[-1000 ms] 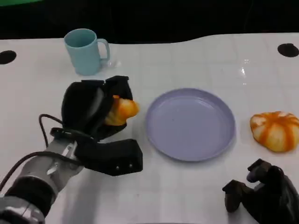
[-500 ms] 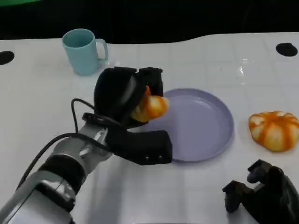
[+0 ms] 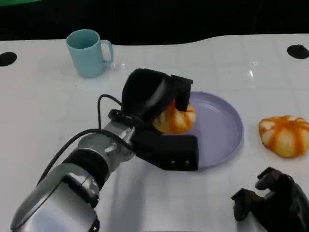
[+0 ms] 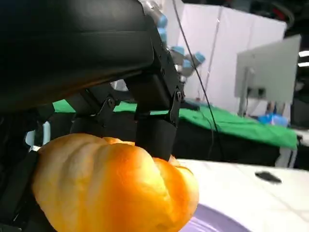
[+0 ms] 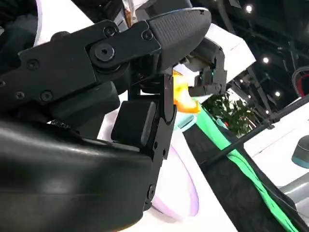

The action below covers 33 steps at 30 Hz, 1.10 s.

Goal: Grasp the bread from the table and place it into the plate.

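Note:
My left hand (image 3: 154, 99) grips an orange-glazed bread roll (image 3: 175, 119) over the left part of the lavender plate (image 3: 217, 130). Up close in the left wrist view the roll (image 4: 113, 186) sits between the black fingers (image 4: 152, 125), with the plate's rim (image 4: 222, 223) below it. A second orange and white bread (image 3: 285, 135) lies on the table to the right of the plate. My right hand (image 3: 268, 205) rests at the near right edge of the table, its fingers curled with nothing in them. The right wrist view shows its fingers (image 5: 120, 77) folded in, the plate (image 5: 181, 193) and the held roll (image 5: 182, 94) beyond.
A light blue mug (image 3: 88, 52) stands at the back left of the white table (image 3: 43, 121). Black round holes (image 3: 298, 51) mark the table's far corners.
My left hand has carried the roll to the right, from beside the plate to over its left part. The right hand and the other bread have stayed put.

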{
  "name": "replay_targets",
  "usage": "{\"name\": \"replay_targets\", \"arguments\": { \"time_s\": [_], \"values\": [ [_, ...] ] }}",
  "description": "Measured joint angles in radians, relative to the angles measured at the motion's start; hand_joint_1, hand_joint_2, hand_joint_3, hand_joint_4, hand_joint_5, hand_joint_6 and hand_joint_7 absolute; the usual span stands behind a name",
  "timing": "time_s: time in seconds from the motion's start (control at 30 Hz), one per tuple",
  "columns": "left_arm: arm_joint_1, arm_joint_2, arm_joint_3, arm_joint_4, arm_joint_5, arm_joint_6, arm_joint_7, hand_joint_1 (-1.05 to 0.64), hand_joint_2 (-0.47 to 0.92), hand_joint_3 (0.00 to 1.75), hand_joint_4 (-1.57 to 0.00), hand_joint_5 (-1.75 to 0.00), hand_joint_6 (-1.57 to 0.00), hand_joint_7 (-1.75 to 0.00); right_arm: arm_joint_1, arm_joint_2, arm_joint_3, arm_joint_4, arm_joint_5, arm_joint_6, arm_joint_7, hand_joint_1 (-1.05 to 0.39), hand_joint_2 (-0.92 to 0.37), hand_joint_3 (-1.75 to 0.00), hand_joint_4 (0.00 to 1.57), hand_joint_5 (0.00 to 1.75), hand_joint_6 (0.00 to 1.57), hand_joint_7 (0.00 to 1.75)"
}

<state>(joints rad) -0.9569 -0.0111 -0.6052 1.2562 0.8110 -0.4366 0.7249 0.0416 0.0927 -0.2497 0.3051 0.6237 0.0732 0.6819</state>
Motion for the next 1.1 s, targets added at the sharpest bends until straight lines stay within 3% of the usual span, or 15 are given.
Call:
{"name": "replay_targets", "arguments": {
  "time_s": [0.2,0.23,0.33,0.4,0.43,0.5,0.53,0.57,0.6,0.67,0.7,0.73,0.77,0.87,1.1],
  "values": [
    [-0.015,-0.031,-0.011,0.025,0.000,0.018,-0.039,-1.03,0.84,1.73,-1.57,-1.75,-1.56,-1.75,0.009,0.000,0.003,-0.008,0.001,0.005,-0.004,-0.83,-0.91,-0.01,1.37,1.06,1.37,0.70],
    [-0.018,-0.034,-0.011,0.027,0.000,0.019,-0.048,-1.02,0.82,1.73,-1.57,-1.75,-1.43,-1.75,0.012,0.000,0.003,-0.009,0.002,0.009,-0.006,-0.83,-0.91,-0.01,1.37,1.06,1.37,0.70],
    [-0.034,-0.039,-0.013,0.031,-0.001,0.021,-0.086,-1.00,0.78,1.71,-1.57,-1.75,-1.24,-1.75,0.015,0.005,0.006,-0.013,0.002,0.010,-0.010,-0.83,-0.91,-0.01,1.37,1.04,1.37,0.69],
    [-0.046,-0.039,-0.013,0.031,-0.004,0.018,-0.115,-0.98,0.71,1.67,-1.57,-1.75,-1.01,-1.75,0.018,0.008,0.006,-0.019,0.003,0.010,-0.013,-0.82,-0.91,-0.01,1.38,1.04,1.37,0.70],
    [-0.050,-0.038,-0.011,0.031,-0.010,0.015,-0.140,-0.97,0.66,1.52,-1.32,-1.75,-0.42,-1.74,0.020,0.009,0.006,-0.023,0.003,0.010,-0.015,-0.82,-0.91,-0.01,1.37,1.04,1.37,0.70],
    [-0.055,-0.033,-0.006,0.030,-0.031,-0.005,-0.223,-0.97,0.64,1.42,-1.19,-1.75,-0.11,-1.74,0.024,0.010,0.007,-0.028,0.004,0.010,-0.016,-0.82,-0.91,-0.01,1.37,1.04,1.37,0.70],
    [-0.057,-0.029,-0.003,0.029,-0.037,-0.013,-0.258,-0.98,0.65,1.19,-0.86,-1.75,-0.04,-1.49,0.025,0.010,0.007,-0.028,0.004,0.010,-0.016,-0.83,-0.91,0.00,1.37,1.04,1.37,0.70],
    [-0.059,-0.020,0.000,0.025,-0.044,-0.025,-0.300,-0.99,0.68,1.06,-0.69,-1.75,-0.02,-1.34,0.025,0.011,0.008,-0.030,0.004,0.011,-0.017,-0.83,-0.91,0.00,1.37,1.04,1.37,0.69],
    [-0.062,-0.011,0.002,0.020,-0.047,-0.036,-0.338,-1.00,0.81,0.74,-0.29,-1.75,-0.01,-1.09,0.026,0.011,0.009,-0.034,0.004,0.013,-0.018,-0.83,-0.91,0.00,1.37,1.03,1.37,0.69],
    [-0.068,0.013,0.003,0.002,-0.055,-0.054,-0.410,-1.01,0.89,0.53,-0.08,-1.75,0.00,-0.95,0.027,0.012,0.009,-0.039,0.005,0.014,-0.021,-0.83,-0.91,0.00,1.38,1.03,1.38,0.68],
    [-0.069,0.025,0.004,-0.011,-0.057,-0.060,-0.434,-1.02,0.91,0.49,-0.04,-1.75,0.00,-0.93,0.027,0.013,0.010,-0.039,0.005,0.014,-0.022,-0.83,-0.90,0.00,1.38,1.02,1.38,0.68],
    [-0.073,0.032,0.004,-0.018,-0.059,-0.061,-0.448,-1.03,0.91,0.42,-0.02,-1.42,0.00,-0.70,0.027,0.013,0.010,-0.039,0.005,0.014,-0.023,-0.83,-0.91,0.00,1.37,1.02,1.38,0.68],
    [-0.075,0.040,0.004,-0.028,-0.063,-0.062,-0.468,-1.04,0.92,0.40,-0.01,-1.26,0.00,-0.56,0.027,0.014,0.011,-0.039,0.005,0.014,-0.023,-0.83,-0.91,0.00,1.37,1.02,1.38,0.67],
    [-0.076,0.079,0.004,-0.091,-0.070,-0.062,-0.577,-1.05,0.92,0.37,0.00,-1.00,0.00,-0.38,0.027,0.016,0.011,-0.039,0.007,0.014,-0.019,-0.82,-0.91,0.00,1.37,1.02,1.38,0.67],
    [-0.057,0.147,0.013,-0.299,-0.090,-0.010,-0.792,-1.04,0.92,0.31,0.00,-0.77,0.00,-0.36,0.017,0.016,0.011,-0.036,0.008,0.015,-0.017,-0.83,-0.89,-0.01,1.41,0.97,1.43,0.56]
  ]
}}
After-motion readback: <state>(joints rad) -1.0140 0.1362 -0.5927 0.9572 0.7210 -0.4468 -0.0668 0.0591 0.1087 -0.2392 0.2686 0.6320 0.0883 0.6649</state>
